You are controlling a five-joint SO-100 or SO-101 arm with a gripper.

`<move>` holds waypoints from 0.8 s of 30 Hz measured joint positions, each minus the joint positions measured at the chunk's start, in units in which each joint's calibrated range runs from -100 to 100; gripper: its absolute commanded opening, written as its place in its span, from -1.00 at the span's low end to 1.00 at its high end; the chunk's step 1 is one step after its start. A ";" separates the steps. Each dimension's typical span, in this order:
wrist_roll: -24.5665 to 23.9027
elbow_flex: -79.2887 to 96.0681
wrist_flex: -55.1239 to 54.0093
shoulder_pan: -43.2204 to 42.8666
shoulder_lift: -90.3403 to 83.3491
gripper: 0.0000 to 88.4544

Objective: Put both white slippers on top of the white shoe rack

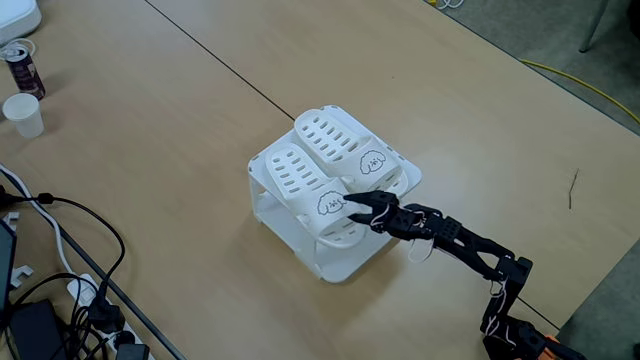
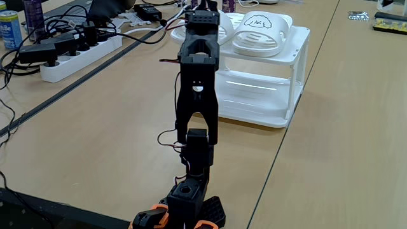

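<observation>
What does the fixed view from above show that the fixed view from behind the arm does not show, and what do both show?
From above: both white slippers side by side on the white shoe rack, the gripper at the nearer slipper's toe strap, a paper cup.

From behind the arm: the rack's lower shelf, a power strip, the arm's base.

Both: rack, slippers, arm, wooden table.

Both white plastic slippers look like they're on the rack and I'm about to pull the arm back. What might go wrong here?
1. The gripper sits right at the toe strap of the nearer white perforated plastic slipper; retreating could drag it off the low white plastic shoe rack.
2. That slipper abuts the other white slipper, so a nudge may shift both.
3. Whether the jaws have released is unclear.
</observation>
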 measured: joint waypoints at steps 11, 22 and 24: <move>0.00 0.00 0.00 2.47 0.00 -0.58; 0.00 0.00 0.00 3.37 0.08 -0.58; 0.00 0.00 0.00 3.37 0.08 -0.58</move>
